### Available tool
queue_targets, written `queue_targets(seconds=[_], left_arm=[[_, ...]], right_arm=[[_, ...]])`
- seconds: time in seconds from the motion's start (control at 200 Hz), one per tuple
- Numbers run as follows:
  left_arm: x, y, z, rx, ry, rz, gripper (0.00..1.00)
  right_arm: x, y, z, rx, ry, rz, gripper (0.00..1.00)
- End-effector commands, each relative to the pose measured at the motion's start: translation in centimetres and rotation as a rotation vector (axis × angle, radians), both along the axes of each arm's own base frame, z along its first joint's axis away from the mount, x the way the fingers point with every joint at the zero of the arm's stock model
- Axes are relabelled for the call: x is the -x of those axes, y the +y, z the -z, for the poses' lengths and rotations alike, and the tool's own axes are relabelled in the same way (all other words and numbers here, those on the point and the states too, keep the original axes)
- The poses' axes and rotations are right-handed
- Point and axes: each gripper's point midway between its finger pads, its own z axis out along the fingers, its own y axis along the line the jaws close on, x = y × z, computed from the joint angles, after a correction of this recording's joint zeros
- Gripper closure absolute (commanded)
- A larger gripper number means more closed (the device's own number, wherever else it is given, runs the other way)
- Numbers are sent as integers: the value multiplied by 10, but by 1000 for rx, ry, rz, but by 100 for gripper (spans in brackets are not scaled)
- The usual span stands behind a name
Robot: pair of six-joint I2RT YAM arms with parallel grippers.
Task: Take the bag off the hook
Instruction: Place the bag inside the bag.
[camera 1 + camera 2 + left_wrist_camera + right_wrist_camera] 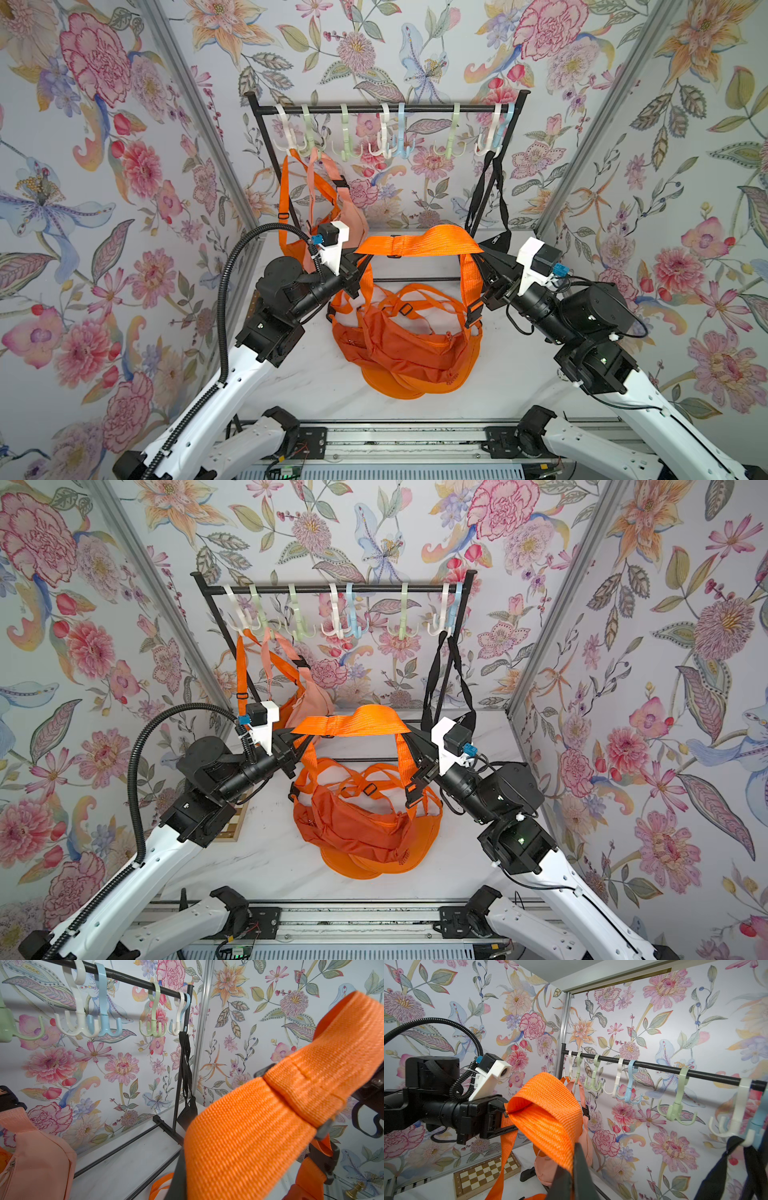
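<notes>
While both jaws clench orange strap (417, 244) clear of hooks (345, 133), lower evenly over bag (415, 357) on surface (316, 386), then release.

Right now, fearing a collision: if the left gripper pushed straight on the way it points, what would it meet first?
The orange strap that the left gripper is shut on, stretched across its front; beyond it, probably the black bag, though depth is unclear.

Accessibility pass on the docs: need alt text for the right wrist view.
An orange strap arches from the shut left gripper toward the camera. Behind it, a black rail carries pastel hooks, a peach bag hangs near the corner, and a chessboard lies on the table.
</notes>
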Motion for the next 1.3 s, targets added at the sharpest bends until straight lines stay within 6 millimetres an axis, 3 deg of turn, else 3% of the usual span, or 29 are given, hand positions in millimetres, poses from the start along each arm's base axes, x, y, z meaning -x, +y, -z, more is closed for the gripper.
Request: queue_targets(seconds=[0.0, 0.15, 0.275, 0.57, 0.911, 1.051, 1.296], left_arm=[[-24, -2, 26, -2, 77, -60, 100], [-42, -18, 67, 9, 157, -30, 100], [-58, -22, 109, -29, 219, -65, 100], [-96, -38, 178, -111, 312, -102, 100], [-137, -58, 247, -163, 407, -122, 100], [-154, -56, 267, -187, 429, -149, 100], [-186, -41, 323, -242, 519, -216, 100]], right_arm=[[-29, -9, 28, 17, 82, 132, 100], [-66, -14, 86, -6, 193, 206, 100], [-103, -35, 133, -35, 288, 299, 100], [-169, -32, 210, 11, 450, 355, 100], [-210, -22, 288, 76, 598, 366, 100], [-220, -20, 316, 95, 648, 368, 98], [-239, -27, 365, 143, 705, 418, 91]])
